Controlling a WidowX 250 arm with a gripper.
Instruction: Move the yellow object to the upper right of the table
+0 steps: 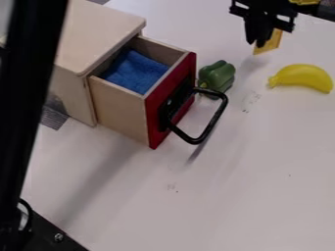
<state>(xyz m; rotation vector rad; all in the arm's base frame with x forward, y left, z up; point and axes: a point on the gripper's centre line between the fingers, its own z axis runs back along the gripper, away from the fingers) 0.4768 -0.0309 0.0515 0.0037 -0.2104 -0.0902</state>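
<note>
At the top right, my gripper (pixel 260 38) hangs over the table, pointing down and shut on a flat orange-yellow piece (pixel 269 43). The piece sticks out below and to the right of the fingers, which hide part of it. A shadow lies on the white table (pixel 242 196) below and to the left of the piece. Below and to the right of the gripper, a yellow banana (pixel 303 77) rests on the table near the right edge, apart from the gripper.
A wooden cabinet (pixel 98 24) stands at the upper left, its red-fronted drawer (pixel 124 110) pulled out with a blue cloth (pixel 136 71) inside. The black handle (pixel 214 121) juts toward the middle. Beside the drawer front is a green pepper (pixel 216 76). Something yellow (pixel 305 2) shows at the top edge.
</note>
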